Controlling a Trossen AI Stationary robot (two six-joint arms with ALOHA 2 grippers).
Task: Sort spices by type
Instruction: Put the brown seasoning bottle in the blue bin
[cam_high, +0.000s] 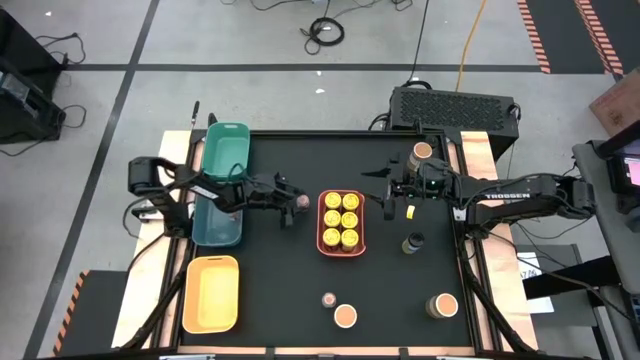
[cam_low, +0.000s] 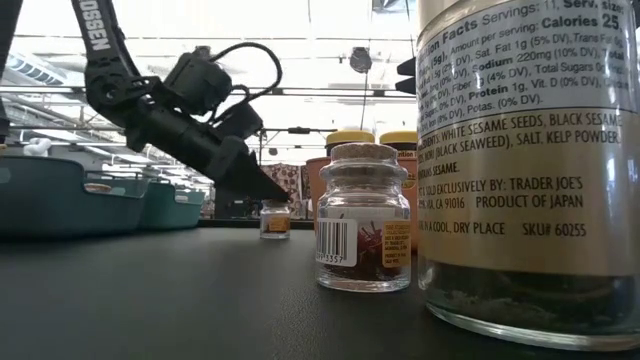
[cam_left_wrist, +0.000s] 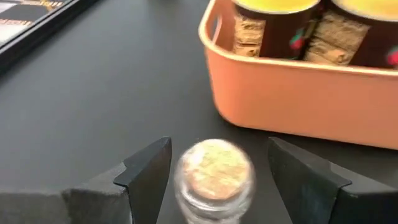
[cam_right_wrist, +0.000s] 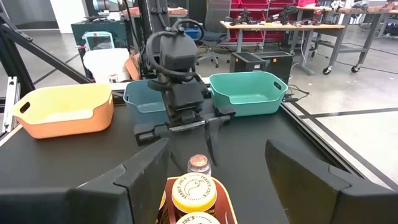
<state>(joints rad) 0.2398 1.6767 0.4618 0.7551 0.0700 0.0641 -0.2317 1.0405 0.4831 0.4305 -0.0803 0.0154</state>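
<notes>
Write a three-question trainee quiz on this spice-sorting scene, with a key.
1. True or false: the coral tray holds six yellow-lidded jars.
2. Which gripper has the small cork-topped jar between its fingers: A left gripper, B right gripper?
3. Fill in: the yellow tray is ____.

Key: 1 true. 2 A; the fingers flank the jar with gaps showing, not clamped. 3 empty.

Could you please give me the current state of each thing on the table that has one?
Left gripper: open, jaws around the small cork-topped jar.
Right gripper: open, empty, beside the coral tray.
Coral tray: holds six yellow-lidded jars.
Yellow tray: empty.
</notes>
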